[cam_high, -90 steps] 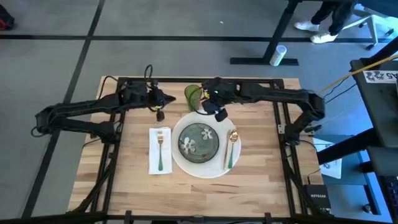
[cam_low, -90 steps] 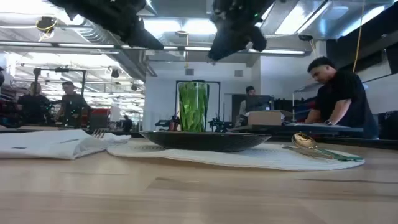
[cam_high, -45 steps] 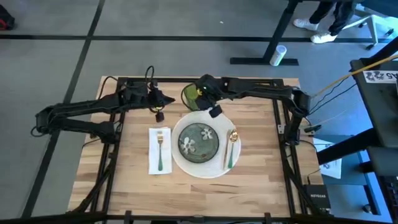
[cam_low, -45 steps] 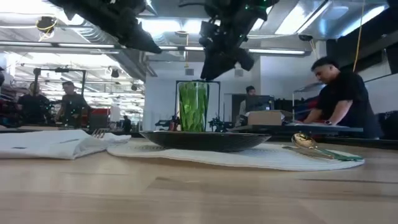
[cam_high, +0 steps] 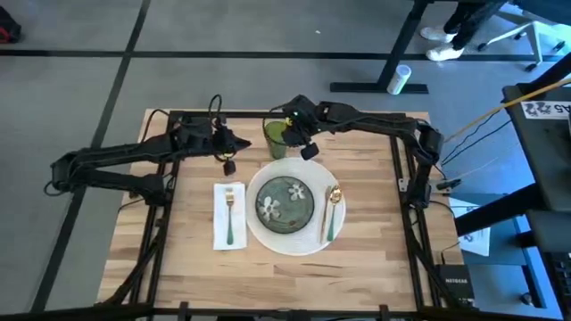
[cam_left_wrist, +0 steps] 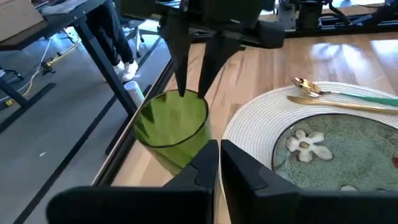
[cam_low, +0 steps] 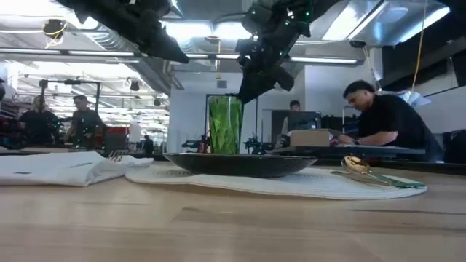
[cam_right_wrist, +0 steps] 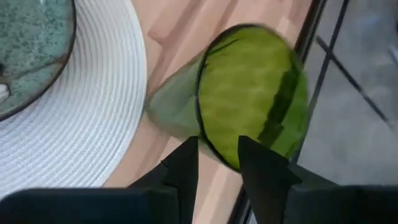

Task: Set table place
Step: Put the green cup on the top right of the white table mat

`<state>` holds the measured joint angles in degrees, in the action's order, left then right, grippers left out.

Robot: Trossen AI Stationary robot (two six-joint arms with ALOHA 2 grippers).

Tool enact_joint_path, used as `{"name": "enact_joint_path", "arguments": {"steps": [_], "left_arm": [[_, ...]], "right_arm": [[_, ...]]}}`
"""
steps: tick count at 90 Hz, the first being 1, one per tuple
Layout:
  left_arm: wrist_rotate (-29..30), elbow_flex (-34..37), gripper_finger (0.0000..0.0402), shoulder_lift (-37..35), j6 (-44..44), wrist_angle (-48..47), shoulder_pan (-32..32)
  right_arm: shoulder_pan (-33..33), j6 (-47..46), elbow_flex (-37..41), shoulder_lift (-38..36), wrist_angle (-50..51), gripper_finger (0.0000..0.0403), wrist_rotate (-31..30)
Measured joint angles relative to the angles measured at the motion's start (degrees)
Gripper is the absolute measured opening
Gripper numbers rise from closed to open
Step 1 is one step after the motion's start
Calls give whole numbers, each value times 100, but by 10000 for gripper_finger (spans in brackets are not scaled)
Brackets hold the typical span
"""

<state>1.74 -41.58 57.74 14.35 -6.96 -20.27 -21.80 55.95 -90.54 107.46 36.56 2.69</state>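
Looking straight down in the high view, the light-wood counter (cam_high: 187, 267) carries a place setting at its middle: a white round mat (cam_high: 268, 234) under a dark green patterned plate (cam_high: 285, 201), a gold spoon (cam_high: 334, 198) on the mat's right side, and a fork (cam_high: 230, 209) lying on a white napkin (cam_high: 221, 234) to the plate's left. A green glass (cam_high: 275, 138) stands upright near the counter's far edge, just beyond the mat. The right hand (cam_high: 287, 134) hangs over the glass's rim; the left hand (cam_high: 227, 150) waits just to the glass's left, holding nothing. In the low view, the right hand (cam_low: 244, 86) points down at the glass (cam_low: 226, 124), its tips at rim height. In the left wrist view, the left hand's (cam_left_wrist: 219, 155) fingers are nearly together and empty, while the right hand's fingers (cam_left_wrist: 179, 50) straddle the glass's far rim, one tip seemingly inside. In the right wrist view, the right hand (cam_right_wrist: 217, 152) is partly open, not yet gripping. Doing this well probably means closing gently on the rim wall and keeping the glass upright, clear of the counter's nearby edge.
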Motion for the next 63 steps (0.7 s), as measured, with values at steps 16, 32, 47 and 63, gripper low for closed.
{"name": "enact_joint_path", "arguments": {"steps": [16,32,47,63], "left_arm": [[-2,0,0,2,0,-7,72],[-2,0,0,2,-2,-20,92],[-2,0,0,2,-2,-25,92],[-1,0,0,2,-2,-198,92]], "right_arm": [[1,1,0,158,-25,101,247],[4,4,0,199,-63,98,246],[2,126,0,166,-13,48,228],[-1,242,-97,91,269,9,-75]]}}
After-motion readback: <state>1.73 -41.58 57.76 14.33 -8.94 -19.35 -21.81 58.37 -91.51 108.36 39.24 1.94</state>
